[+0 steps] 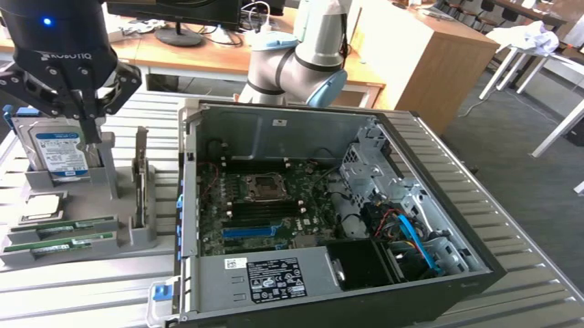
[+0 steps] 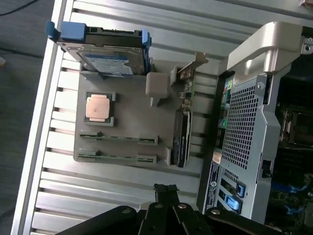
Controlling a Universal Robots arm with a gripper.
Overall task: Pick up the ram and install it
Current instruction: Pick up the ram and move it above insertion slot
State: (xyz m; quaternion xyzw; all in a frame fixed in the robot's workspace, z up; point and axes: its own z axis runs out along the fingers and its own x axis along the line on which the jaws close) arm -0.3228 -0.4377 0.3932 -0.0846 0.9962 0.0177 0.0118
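Observation:
Two green ram sticks [image 1: 60,229] lie on edge in slots at the front of a grey holder [image 1: 137,239]; in the wrist view they appear as thin strips [image 2: 117,138] below the processor chip. My gripper [image 1: 87,139] hangs above the holder, in front of the hard drive, well above the ram. Its fingers [image 2: 165,190] are pressed together and hold nothing. On the exterior view's right stands the open computer case [image 1: 401,137], with the motherboard [image 1: 264,198] exposed.
The holder also carries a silver hard drive [image 1: 59,154] standing upright, a square processor chip [image 2: 98,107] and a dark expansion card [image 1: 139,179] on edge. The case wall [image 2: 244,122] rises close beside the holder. All rest on a slatted metal table [image 1: 91,287].

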